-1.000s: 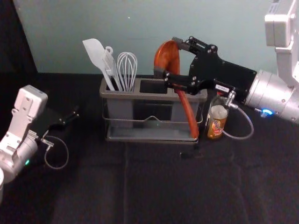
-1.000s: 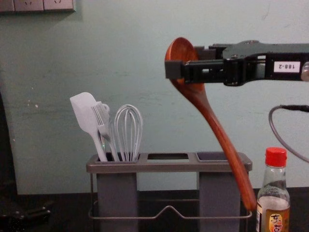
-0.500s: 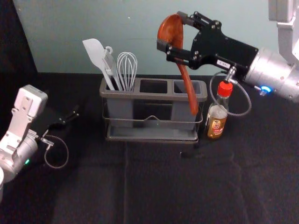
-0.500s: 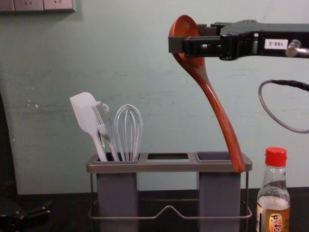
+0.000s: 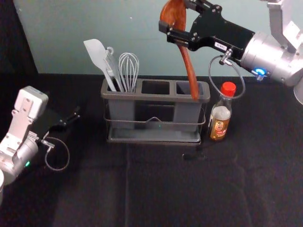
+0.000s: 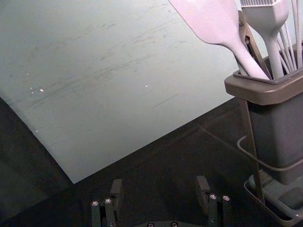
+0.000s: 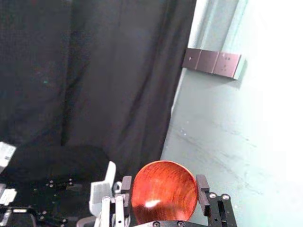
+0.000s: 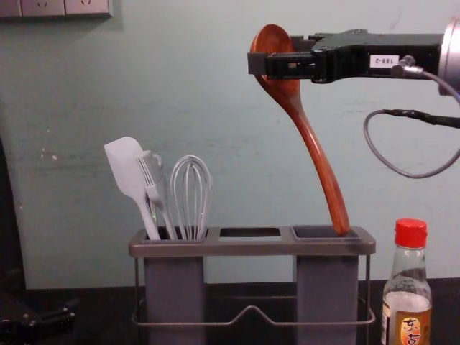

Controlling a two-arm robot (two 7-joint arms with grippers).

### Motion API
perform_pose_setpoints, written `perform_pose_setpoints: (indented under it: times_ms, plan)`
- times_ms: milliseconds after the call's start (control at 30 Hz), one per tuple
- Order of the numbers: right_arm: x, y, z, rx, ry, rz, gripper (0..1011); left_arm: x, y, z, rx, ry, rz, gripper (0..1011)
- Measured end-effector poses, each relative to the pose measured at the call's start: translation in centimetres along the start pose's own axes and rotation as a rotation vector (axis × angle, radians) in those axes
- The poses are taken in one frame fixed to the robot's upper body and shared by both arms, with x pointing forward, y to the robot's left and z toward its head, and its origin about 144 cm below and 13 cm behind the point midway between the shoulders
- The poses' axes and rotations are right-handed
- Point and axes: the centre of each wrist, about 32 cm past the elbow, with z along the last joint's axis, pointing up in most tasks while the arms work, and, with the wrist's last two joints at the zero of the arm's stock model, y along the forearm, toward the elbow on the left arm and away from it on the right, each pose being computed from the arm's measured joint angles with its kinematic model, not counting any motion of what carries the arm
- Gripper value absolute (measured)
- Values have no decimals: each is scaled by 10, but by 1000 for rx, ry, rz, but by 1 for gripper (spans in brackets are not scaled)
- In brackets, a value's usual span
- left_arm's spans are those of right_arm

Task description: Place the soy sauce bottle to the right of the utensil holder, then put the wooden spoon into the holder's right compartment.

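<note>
Right claw point(image 5: 175, 15): part-open, pinching the wooden spoon point(image 5: 189, 71) by its bowl
Spoon handle: dangling down at the utensil holder's point(image 5: 156, 98) right compartment
Soy sauce bottle point(image 5: 220, 119): standing just right of the holder
Left claw point(image 5: 76, 114): idling off left, spread wide
Surface: black cloth point(image 5: 161, 189) lying under everything
Room: pale green wall point(image 5: 142, 28) rising on the far side

Upside-down "188-2" on right hand point(image 8: 277, 54), "东古" on soy sauce bottle point(image 8: 407, 300)

This looks like a robot lab or test space, with black cloth point(image 5: 94, 189) spread below the fingers of the right gripper point(image 5: 174, 14), a plain pale wall point(image 8: 180, 93) behind them, and wall sockets point(image 8: 65, 7) and a black curtain point(image 7: 118, 71) off to their left.
</note>
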Motion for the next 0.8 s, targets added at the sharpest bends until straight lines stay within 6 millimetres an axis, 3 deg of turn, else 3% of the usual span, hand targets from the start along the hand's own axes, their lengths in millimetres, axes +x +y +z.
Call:
perform_pose_setpoints:
  times_ms: [567,800]
  plan:
    - [10,18,-10,-23,-2,-43,835,0,0,0,0,0,0,1005]
    - [8,21,-27,-49,-6,-38,835,0,0,0,0,0,0,1005]
